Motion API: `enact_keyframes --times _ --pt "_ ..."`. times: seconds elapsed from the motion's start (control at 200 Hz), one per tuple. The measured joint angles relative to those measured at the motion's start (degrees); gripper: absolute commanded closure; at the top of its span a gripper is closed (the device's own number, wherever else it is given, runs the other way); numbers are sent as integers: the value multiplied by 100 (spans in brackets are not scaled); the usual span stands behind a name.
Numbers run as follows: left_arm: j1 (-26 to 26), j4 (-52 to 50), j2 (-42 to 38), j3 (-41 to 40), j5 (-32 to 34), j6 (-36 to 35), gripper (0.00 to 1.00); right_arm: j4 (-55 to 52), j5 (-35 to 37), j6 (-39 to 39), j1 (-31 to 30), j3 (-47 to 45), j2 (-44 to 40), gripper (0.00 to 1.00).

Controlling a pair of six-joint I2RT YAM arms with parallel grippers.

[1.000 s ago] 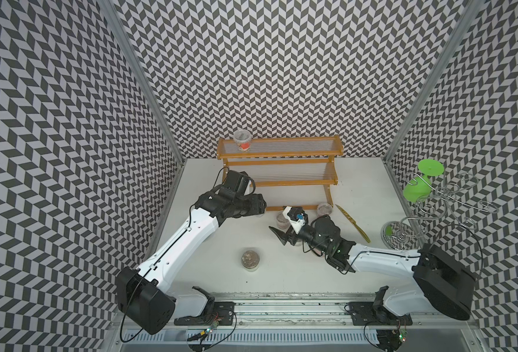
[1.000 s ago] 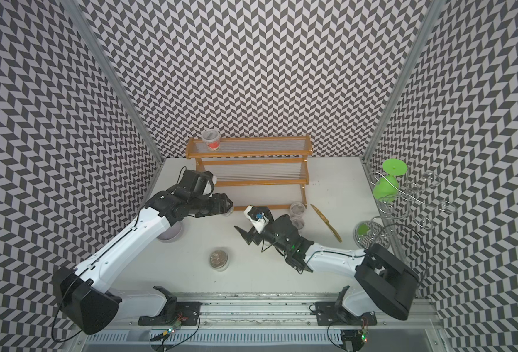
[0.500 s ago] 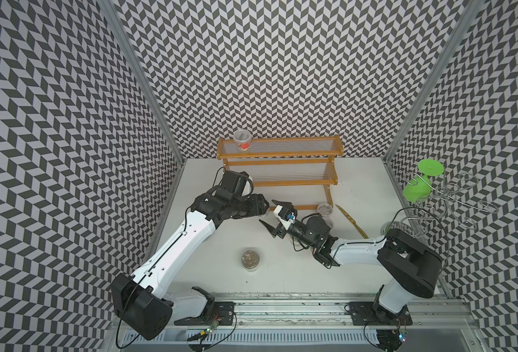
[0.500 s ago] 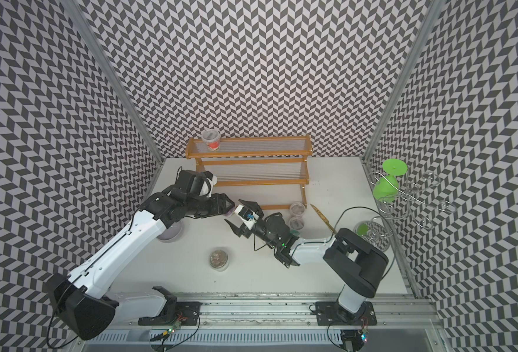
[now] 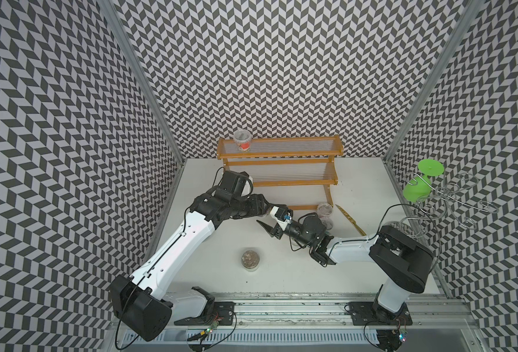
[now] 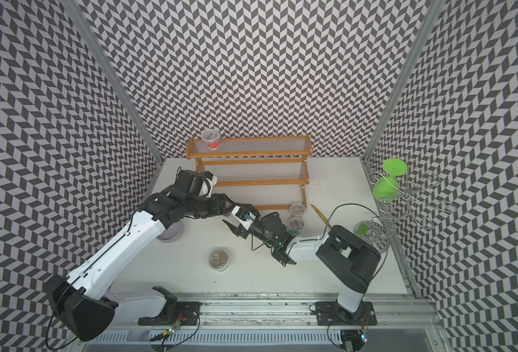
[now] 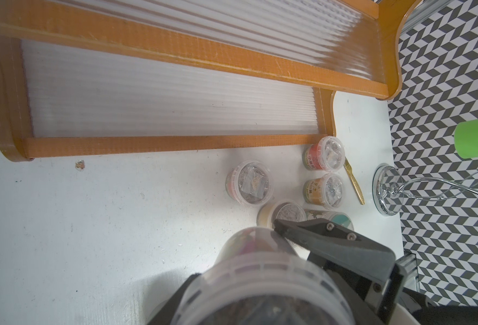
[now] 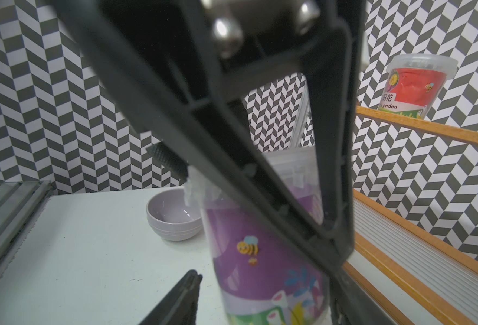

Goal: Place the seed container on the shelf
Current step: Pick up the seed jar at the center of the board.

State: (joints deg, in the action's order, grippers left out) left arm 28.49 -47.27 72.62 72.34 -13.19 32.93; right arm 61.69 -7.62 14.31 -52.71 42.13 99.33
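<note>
The seed container [image 8: 260, 267], a clear lidded cup with a purple bee-and-flower label, hangs well above the table in front of the shelf [image 5: 279, 183]. My left gripper [image 7: 249, 253] is shut on the seed container [image 7: 260, 270] near its lid. My right gripper [image 8: 266, 281] stands open around the cup's lower part, and a gap shows between one fingertip [image 8: 190, 281] and the label. In both top views the two grippers meet before the shelf's lowest tier, left gripper [image 5: 262, 206] against right gripper [image 5: 269, 218]. A red-labelled cup [image 5: 242, 143] stands on the top tier's left end.
Several lidded cups [image 7: 250, 183] cluster by the shelf's right foot, beside a gold utensil [image 5: 349, 218]. One more cup [image 5: 250, 259] stands alone toward the front. A lilac bowl [image 6: 171, 233] sits under the left arm. A wire stand [image 5: 446, 198] with a green goblet [image 5: 417, 186] is at the right.
My right gripper has moved left to the held cup, and its jaws have narrowed around it. The left gripper has hardly moved, still holding the cup.
</note>
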Motion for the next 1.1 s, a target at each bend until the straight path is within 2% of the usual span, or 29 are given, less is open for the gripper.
enact_keyframes --times 0.22,0.831,1.102 --pt "0 -4 0 0 0 -2 37 -46 -11 -35 2 107 13 35" --pt "0 -15 0 0 4 -2 36 -195 42 -46 0 164 11 40" --pt "-2 7 -2 0 2 0 27 -297 42 -63 0 164 -52 40"
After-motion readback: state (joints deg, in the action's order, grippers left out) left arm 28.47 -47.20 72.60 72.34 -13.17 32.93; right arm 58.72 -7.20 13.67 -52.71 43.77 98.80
